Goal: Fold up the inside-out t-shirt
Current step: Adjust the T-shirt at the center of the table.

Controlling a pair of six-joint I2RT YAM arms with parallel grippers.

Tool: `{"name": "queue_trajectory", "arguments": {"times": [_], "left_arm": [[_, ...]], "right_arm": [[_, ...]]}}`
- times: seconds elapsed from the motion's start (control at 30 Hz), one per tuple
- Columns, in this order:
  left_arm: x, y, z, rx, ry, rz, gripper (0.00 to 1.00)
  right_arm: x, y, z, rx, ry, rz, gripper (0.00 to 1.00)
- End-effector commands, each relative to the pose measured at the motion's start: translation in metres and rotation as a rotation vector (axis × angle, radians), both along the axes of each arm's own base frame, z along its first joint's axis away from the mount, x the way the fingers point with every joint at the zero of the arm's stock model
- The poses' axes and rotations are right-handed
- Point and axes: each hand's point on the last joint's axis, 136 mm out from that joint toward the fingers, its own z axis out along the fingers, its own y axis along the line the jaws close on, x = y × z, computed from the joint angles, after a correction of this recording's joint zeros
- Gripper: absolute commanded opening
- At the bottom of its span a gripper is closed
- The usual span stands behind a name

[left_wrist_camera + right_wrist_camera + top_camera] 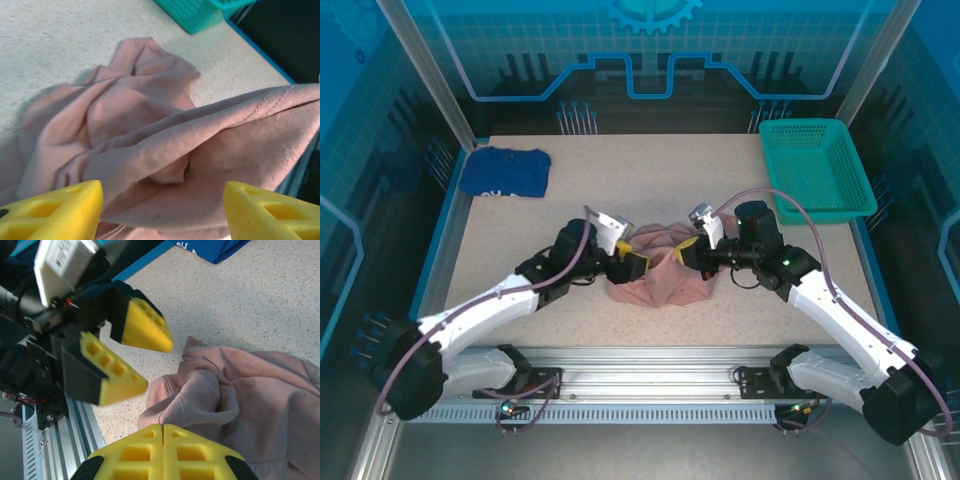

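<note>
The inside-out t-shirt (662, 278) lies crumpled in a dusty-pink heap at the middle of the table, between both grippers. My left gripper (632, 263) is at the heap's left edge, yellow fingers spread open; in its wrist view the t-shirt (150, 130) rises in folds just ahead of the left gripper (162, 212), with nothing pinched. My right gripper (162, 427) is shut, and a ribbed hem of the t-shirt (200, 400) runs into its closed tips. A fold is pulled up taut toward that side. The left gripper (156, 365) hangs open above the speckled table.
A dark blue folded garment (505, 171) lies at the back left. A teal basket (815, 165) stands at the back right corner. The aluminium rail (650, 385) runs along the near edge. Bare table surrounds the heap.
</note>
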Motion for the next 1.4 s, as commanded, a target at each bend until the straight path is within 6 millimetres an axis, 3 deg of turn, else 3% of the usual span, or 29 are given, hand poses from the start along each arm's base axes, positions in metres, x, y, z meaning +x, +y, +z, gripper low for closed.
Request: {"name": "queue_trajectory", "arguments": {"times": [0.0, 0.17, 0.27, 0.4, 0.57, 0.77, 0.97, 1.2, 1.37], "left_arm": [[-0.001, -0.012, -0.025, 0.151, -0.018, -0.093, 0.7], [0.018, -0.025, -0.046, 0.228, -0.013, -0.116, 0.72], [0.028, -0.039, -0.046, 0.211, -0.002, -0.132, 0.66], [0.022, -0.057, -0.035, 0.119, 0.039, -0.194, 0.39], [-0.002, -0.063, -0.006, -0.044, 0.095, -0.269, 0.0], [-0.043, -0.055, 0.045, -0.272, 0.134, -0.344, 0.0], [-0.046, -0.039, 0.054, -0.289, 0.106, -0.296, 0.0], [-0.08, -0.04, 0.114, -0.574, 0.062, -0.51, 0.0], [-0.069, -0.017, 0.131, -0.683, 0.037, -0.504, 0.0]], "right_arm": [[-0.011, -0.002, -0.005, -0.015, -0.002, 0.028, 0.0], [-0.014, -0.008, -0.005, -0.026, -0.012, 0.013, 0.0], [-0.016, -0.012, -0.01, -0.035, -0.009, 0.005, 0.0], [-0.016, -0.02, -0.019, -0.061, -0.011, -0.025, 0.0], [-0.012, -0.029, -0.022, -0.063, -0.03, -0.09, 0.0], [0.003, -0.047, -0.017, -0.066, -0.072, -0.227, 0.0], [0.003, -0.051, -0.01, -0.065, -0.102, -0.24, 0.0], [0.026, -0.062, -0.025, -0.17, 0.021, -0.381, 0.01], [0.026, -0.054, -0.035, -0.21, 0.044, -0.339, 0.06]]}}
